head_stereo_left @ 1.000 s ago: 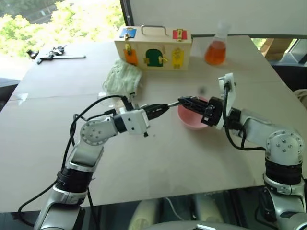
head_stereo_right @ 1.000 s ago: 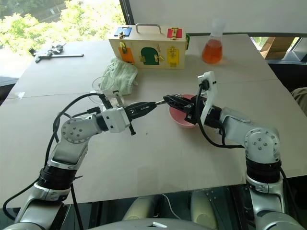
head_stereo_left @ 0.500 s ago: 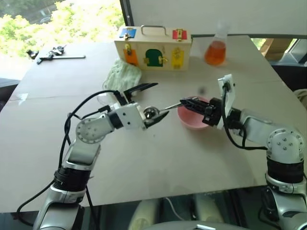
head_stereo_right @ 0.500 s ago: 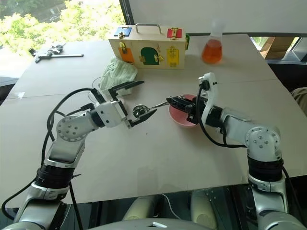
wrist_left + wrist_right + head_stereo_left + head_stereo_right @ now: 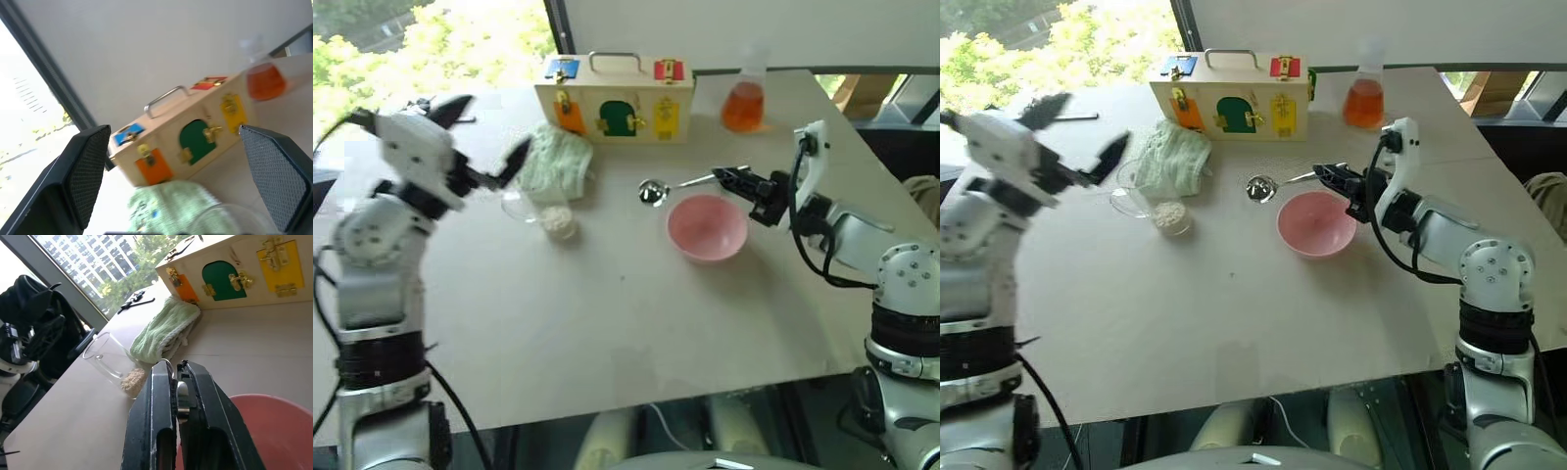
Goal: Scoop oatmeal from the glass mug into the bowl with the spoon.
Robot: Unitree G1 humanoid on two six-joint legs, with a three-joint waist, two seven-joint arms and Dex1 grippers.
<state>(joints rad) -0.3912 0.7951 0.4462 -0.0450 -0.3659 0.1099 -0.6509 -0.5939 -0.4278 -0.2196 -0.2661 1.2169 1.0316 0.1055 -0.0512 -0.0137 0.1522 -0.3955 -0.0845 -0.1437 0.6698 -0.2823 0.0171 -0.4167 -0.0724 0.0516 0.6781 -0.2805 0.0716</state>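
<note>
Since a second ago the left gripper [image 5: 1072, 147] has let go of the spoon [image 5: 1278, 183], spread its fingers wide and swung up and away toward the robot's left; the handover is done and the right gripper [image 5: 1332, 176] alone carries the tool.

The oatmeal [image 5: 1170, 214] sits as a small cream clump in the glass mug [image 5: 1148, 201], which appears tilted or on its side, its mouth toward the green cloth [image 5: 1173, 160] just behind it. The pink bowl [image 5: 1316, 224] lies well to the mug's right and looks empty. No scoop has been taken yet, so the step in hand is bringing the spoon to the mug.

That next move calls for the right arm to carry the spoon's head leftward past the bowl to the mug's mouth, and dip it under the clump without pushing the light glass along the table [image 5: 1234, 313].

The right gripper's fingers are pinched shut on the spoon's thin handle, as its wrist view shows, with the shiny head held out above the table just beyond the bowl's far left rim. The left gripper holds nothing, hanging above the table's left side near the mug
</note>
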